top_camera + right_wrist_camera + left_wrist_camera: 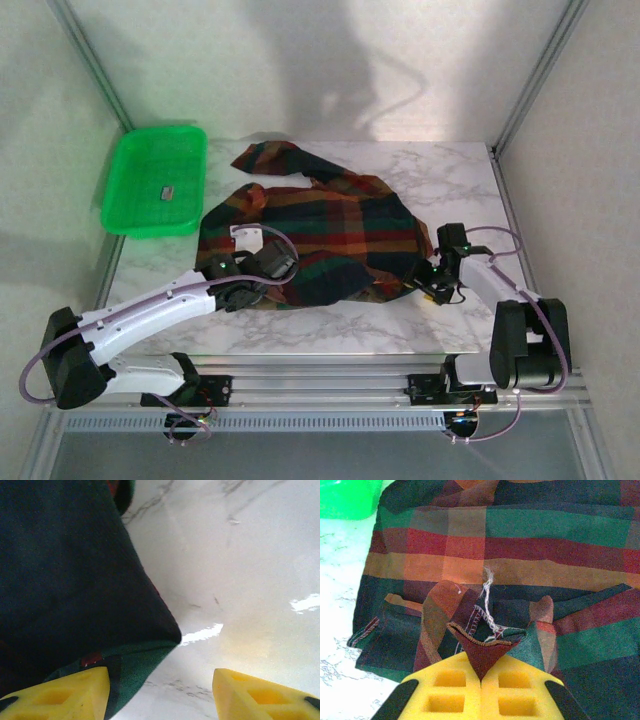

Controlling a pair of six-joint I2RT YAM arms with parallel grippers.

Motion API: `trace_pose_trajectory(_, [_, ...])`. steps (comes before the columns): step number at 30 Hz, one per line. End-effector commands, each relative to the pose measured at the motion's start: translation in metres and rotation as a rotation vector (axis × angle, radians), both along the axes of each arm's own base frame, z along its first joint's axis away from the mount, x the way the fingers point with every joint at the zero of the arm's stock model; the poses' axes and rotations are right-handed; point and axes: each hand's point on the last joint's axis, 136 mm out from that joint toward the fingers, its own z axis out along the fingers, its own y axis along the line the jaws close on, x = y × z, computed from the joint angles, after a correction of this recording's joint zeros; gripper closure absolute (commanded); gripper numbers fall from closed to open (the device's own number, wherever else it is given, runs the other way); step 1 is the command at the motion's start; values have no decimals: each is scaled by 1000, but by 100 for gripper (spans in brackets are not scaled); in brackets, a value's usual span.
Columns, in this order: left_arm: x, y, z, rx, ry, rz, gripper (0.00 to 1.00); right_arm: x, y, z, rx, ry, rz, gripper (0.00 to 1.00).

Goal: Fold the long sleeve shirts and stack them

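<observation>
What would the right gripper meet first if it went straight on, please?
Likely the shirt's corner, jutting between the right gripper's open jaws; bare table lies beyond, though depth is unclear.

Left arm (150, 310): white shell links, black joints, large black shoulder block. Right arm (495, 283): same white-and-black build. Thin purple cable (24, 376) looped at each shoulder, routed along links. Left tool (481, 680), right tool (160, 682): yellow fingers (450, 690), square recesses moulded in, black outer edges.
</observation>
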Motion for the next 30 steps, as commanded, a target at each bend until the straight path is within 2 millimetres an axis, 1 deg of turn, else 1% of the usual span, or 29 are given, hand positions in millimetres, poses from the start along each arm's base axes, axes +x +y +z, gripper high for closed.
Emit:
trace_pose_trajectory(1, [5, 6, 8, 23, -25, 20, 96, 12, 13, -2, 79, -46, 6, 45])
trace_pose_trajectory(3, [5, 6, 8, 24, -25, 19, 96, 16, 14, -5, 88, -54, -1, 49])
trace_pose_trajectory(4, [6, 6, 7, 25, -26, 18, 96, 17, 14, -6, 86, -60, -5, 52])
trace_pose_trajectory(6, [6, 6, 7, 28, -25, 17, 96, 19, 8, -11, 61, -49, -25, 66])
trace_pose_trajectory(8, [7, 7, 6, 34, -23, 18, 96, 15, -2, -17, 25, -18, -58, 79])
trace_pose_trajectory(10, [7, 10, 6, 38, -20, 26, 96, 10, -15, -18, -17, 3, -97, 87])
trace_pose_trajectory(13, [5, 17, 1, 43, -8, 44, 96, 0, -31, -19, -80, 27, -128, 92])
trace_pose_trajectory(16, [3, 24, -8, 42, 18, 62, 97, -9, -35, -25, -106, 60, -124, 94])
trace_pose_trajectory(19, [2, 19, -12, 10, 24, 40, 97, -17, -35, -33, -103, 83, -133, 98])
trace_pose_trajectory(21, [2, 14, -14, -12, 27, 25, 97, -20, -35, -36, -98, 92, -145, 99])
trace_pose_trajectory(23, [2, 13, -14, -19, 27, 21, 97, -16, -28, -29, -54, 52, -146, 96])
trace_pose_trajectory(24, [2, 11, -14, -23, 28, 14, 97, -13, -24, -22, -27, 22, -145, 93])
trace_pose_trajectory(25, [2, 9, -14, -30, 28, 8, 97, -10, -21, -15, -7, -9, -143, 88])
trace_pose_trajectory(27, [3, 4, -16, -42, 29, -1, 97, -7, -15, 1, 32, -70, -134, 73])
trace_pose_trajectory(28, [4, 2, -18, -40, 34, -2, 97, -7, -13, 7, 45, -95, -125, 67])
trace_pose_trajectory(30, [4, -2, -22, -40, 39, -10, 97, -10, -12, 12, 54, -116, -114, 62])
